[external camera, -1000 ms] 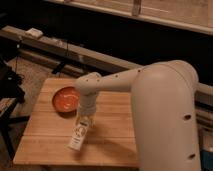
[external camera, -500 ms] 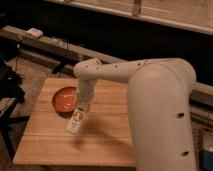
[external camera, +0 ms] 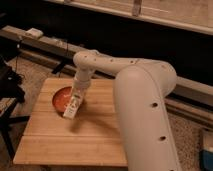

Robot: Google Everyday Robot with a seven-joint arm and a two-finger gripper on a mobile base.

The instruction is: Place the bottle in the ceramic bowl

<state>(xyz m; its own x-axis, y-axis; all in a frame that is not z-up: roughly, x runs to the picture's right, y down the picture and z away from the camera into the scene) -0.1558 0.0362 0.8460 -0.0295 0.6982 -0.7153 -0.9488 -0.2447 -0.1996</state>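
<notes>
The bottle (external camera: 72,106), slim with a whitish label, hangs upright from my gripper (external camera: 77,94), which is shut on its upper part. It is held just above the wooden table (external camera: 75,140), at the right edge of the ceramic bowl (external camera: 60,98). The bowl is shallow, round and orange-red, and sits on the table's left part; the bottle overlaps its right rim in this view. My white arm (external camera: 135,90) reaches in from the right and bends down over the bowl.
The wooden table has slats and edges at left and front. A dark stand (external camera: 10,85) is left of the table. A long low ledge (external camera: 45,42) with a small white box runs behind. A blue-white object (external camera: 207,150) is on the floor at right.
My gripper has carried the bottle up and to the left, from the middle of the table toward the bowl. The bottle now hangs at the bowl's right rim.
</notes>
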